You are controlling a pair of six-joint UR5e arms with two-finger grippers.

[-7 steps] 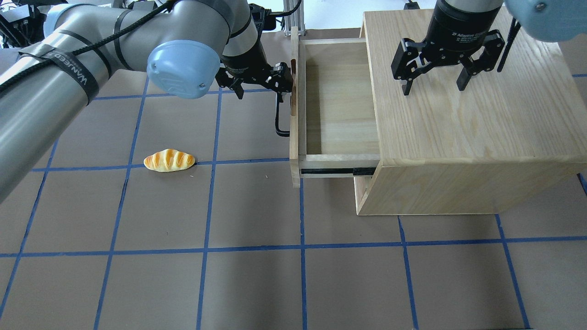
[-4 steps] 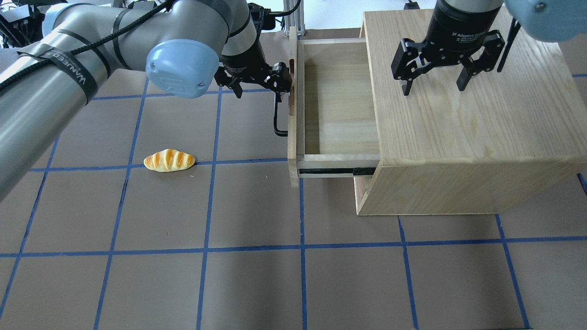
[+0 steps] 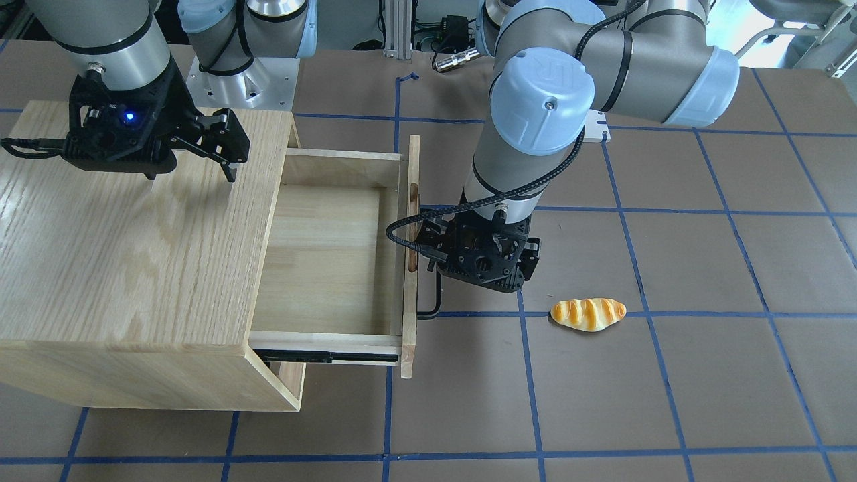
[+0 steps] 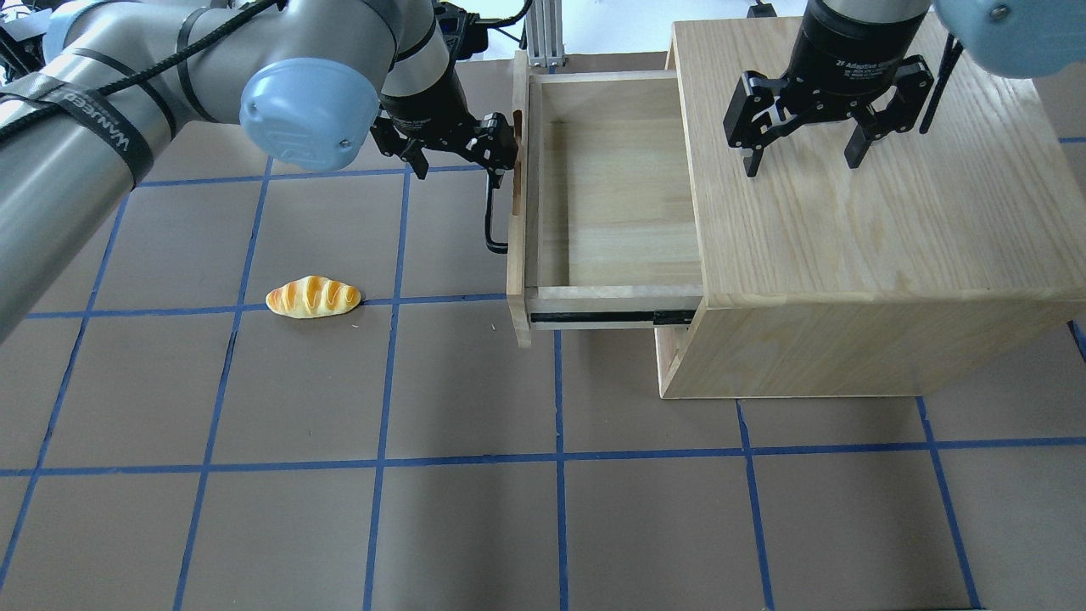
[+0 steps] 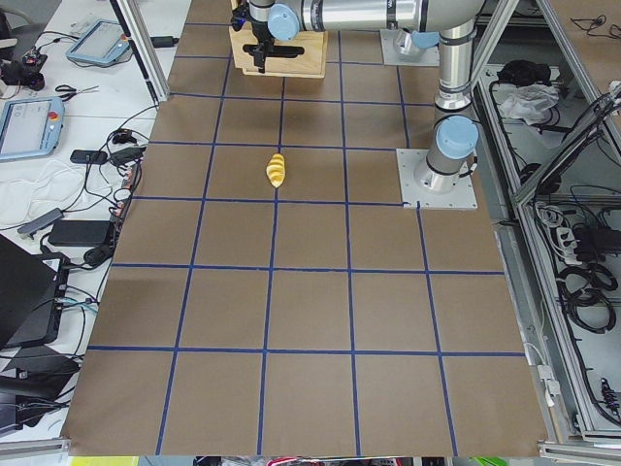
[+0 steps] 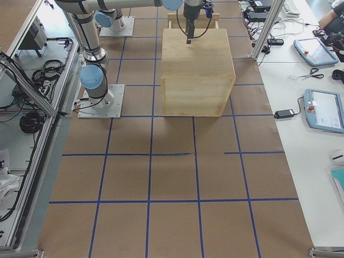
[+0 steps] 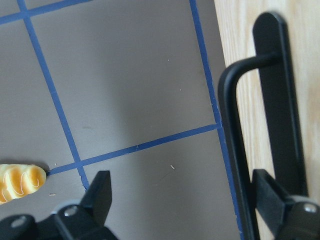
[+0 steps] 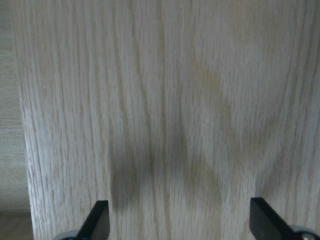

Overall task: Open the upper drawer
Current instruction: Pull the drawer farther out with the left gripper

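The upper drawer [image 4: 611, 195] stands pulled well out of the oak cabinet [image 4: 848, 221], and its pale floor is bare. Its front panel [image 4: 515, 255] carries a long black bar handle [image 4: 490, 225], which also shows in the left wrist view [image 7: 235, 150]. My left gripper [image 4: 454, 161] is open at the handle. In the left wrist view [image 7: 184, 195] the bar lies between the spread fingers, close to the right-hand finger [image 7: 270, 195]. My right gripper [image 4: 803, 163] is open and empty just above the cabinet top, which fills the right wrist view [image 8: 180, 220].
A toy bread roll [image 4: 312, 297] lies on the brown, blue-taped table left of the drawer, also seen from the front [image 3: 588, 314]. A black side rail [image 4: 611, 319] shows under the drawer's near side.
The drawer has slid farther out of the cabinet, toward the overhead view's left. My left gripper moved left with the handle. The right gripper has not moved.
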